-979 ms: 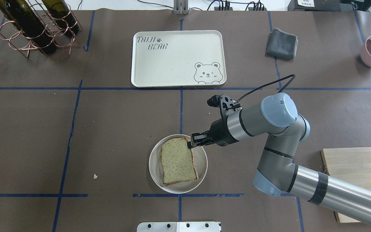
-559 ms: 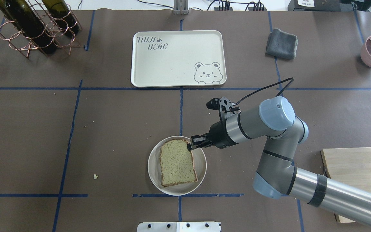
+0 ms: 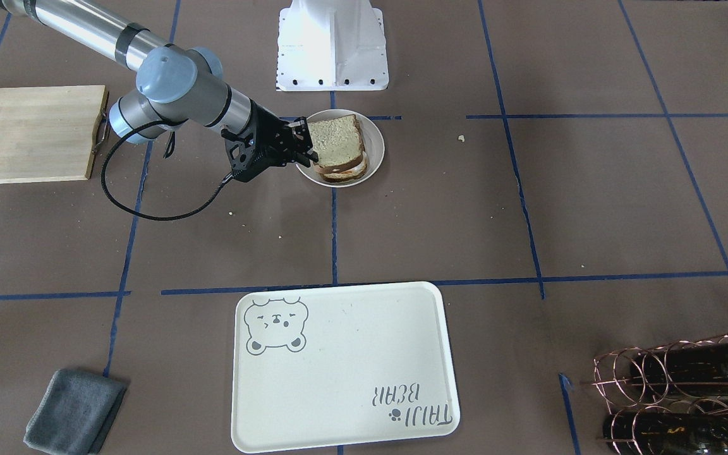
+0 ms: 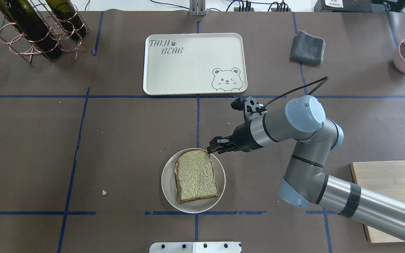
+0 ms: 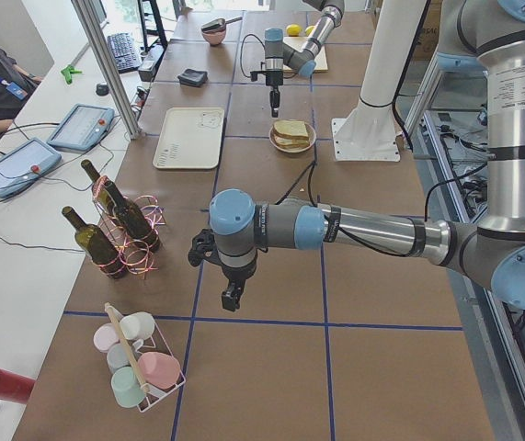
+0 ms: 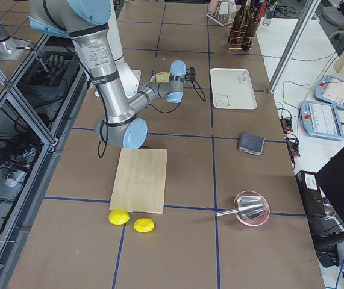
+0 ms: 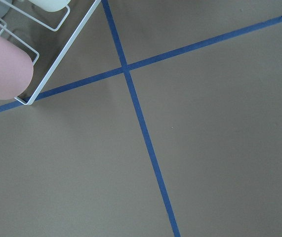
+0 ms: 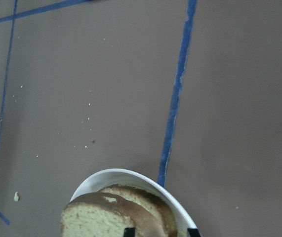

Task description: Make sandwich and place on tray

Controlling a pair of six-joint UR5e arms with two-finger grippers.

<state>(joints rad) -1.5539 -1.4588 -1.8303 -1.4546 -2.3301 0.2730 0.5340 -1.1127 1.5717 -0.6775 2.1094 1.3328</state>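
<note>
**Top slice now down flat, R gripper still at its corner**

Since 0.6 s ago the right gripper (image 4: 210, 149) has shifted toward the tray side but is still at the bread's corner. The top slice, tilted and pinched then, now lies flatter on the stack. The arm's elbow has swung a bit further out too.

Sandwich (image 4: 196, 175) sits in the round white dish (image 4: 169, 188), near the robot's edge of the table, w/ a pale filling layer showing btwn slices in the front-facing view. It's stacked in the dish because that's where assembly happens; the move to the tray is still to come.

R wrist cam shows both fingertips (image 8: 129, 231) spread apart, w/ the crusted corner roughly btwn them and no squeeze visible. I read that as let go, not gripping. The gripper hangs right at the corner, prob. because a corner gave the easiest pinch for laying the slice.

Tray (image 4: 188, 70) lies well apart from the dish on the far side, nothing on it.

Left gripper (image 5: 231, 299) is parked off to the side over bare table, out of the way. It shows only in the side view, so I can't tell if its fingers are apart or together.

Judgement: assembly looks done; the transfer to the tray remains.
</note>
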